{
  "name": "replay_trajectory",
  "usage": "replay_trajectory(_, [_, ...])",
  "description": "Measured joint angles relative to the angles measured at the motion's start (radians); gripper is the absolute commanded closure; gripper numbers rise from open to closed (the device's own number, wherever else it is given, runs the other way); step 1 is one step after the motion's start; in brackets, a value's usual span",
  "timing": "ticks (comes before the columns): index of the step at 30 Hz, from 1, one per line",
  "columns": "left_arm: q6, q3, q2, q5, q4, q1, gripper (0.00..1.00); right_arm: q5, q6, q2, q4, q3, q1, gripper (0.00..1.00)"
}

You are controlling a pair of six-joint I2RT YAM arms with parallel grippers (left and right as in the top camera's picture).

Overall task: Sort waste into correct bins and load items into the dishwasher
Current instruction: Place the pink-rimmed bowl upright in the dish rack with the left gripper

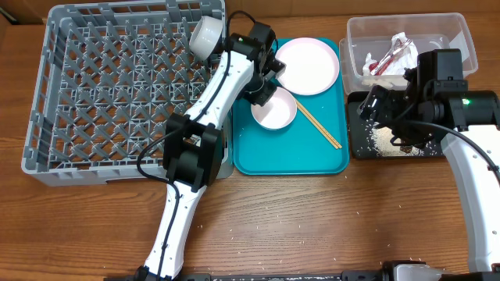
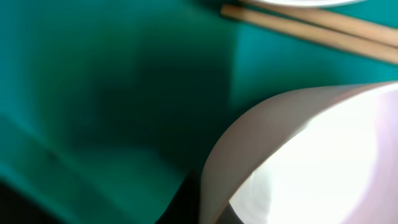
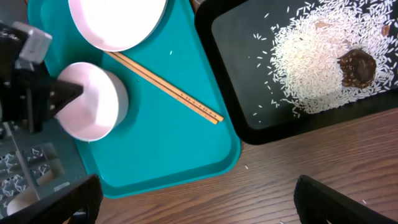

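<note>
Starting at the left, we have the grey dish rack (image 1: 47,117), and a small white cup (image 1: 207,35) sits in its far right corner. Moving along, the left gripper (image 1: 262,88) is down at the rack-side rim of a white bowl (image 1: 275,113) on the teal tray (image 1: 289,160). One dark finger touches the bowl's outer wall. The left wrist view is a blur at this range, but the fingers are clamped on the rim.

Next on the tray comes the round white plate (image 1: 307,66), with the two chopsticks (image 1: 319,125) lying together beside the bowl, one end by the plate's edge.

Over on the right, the clear tub (image 1: 449,31) holds the crumpled wrapper (image 1: 391,56). In front of it, the black tray (image 3: 249,118) carries the rice (image 3: 311,62) and the brown lump (image 3: 356,67). The right gripper (image 3: 199,186) hangs above the black tray, fingers spread wide, holding nothing.
</note>
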Motion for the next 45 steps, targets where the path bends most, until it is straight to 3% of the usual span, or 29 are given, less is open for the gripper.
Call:
replay_trajectory(11, [-0.143,0.528,-0.021,-0.153,-0.322,0.013,0.96,0.0,0.0,0.0,0.0,0.0,0.0,0.0])
replay_trajectory(15, [-0.264,0.667,-0.071,-0.338,-0.408,0.024,0.96,0.0,0.0,0.0,0.0,0.0,0.0,0.0])
replay_trajectory(20, [-0.429,0.694,-0.144,-0.672,-0.409,0.026,0.96,0.0,0.0,0.0,0.0,0.0,0.0,0.0])
replay_trajectory(25, [-0.546,0.586,-0.147,-0.969,-0.409,0.024,0.96,0.0,-0.001,0.0,0.0,0.0,0.0,0.0])
replay_trajectory(34, [-0.718,0.16,-0.138,-1.238,-0.412,0.006,0.96,0.0,0.0,0.0,0.0,0.0,0.0,0.0])
replay_trajectory(45, [-0.894,-0.082,-0.138,-1.371,-0.412,-0.002,0.96,0.0,0.0,0.0,0.0,0.0,0.0,0.0])
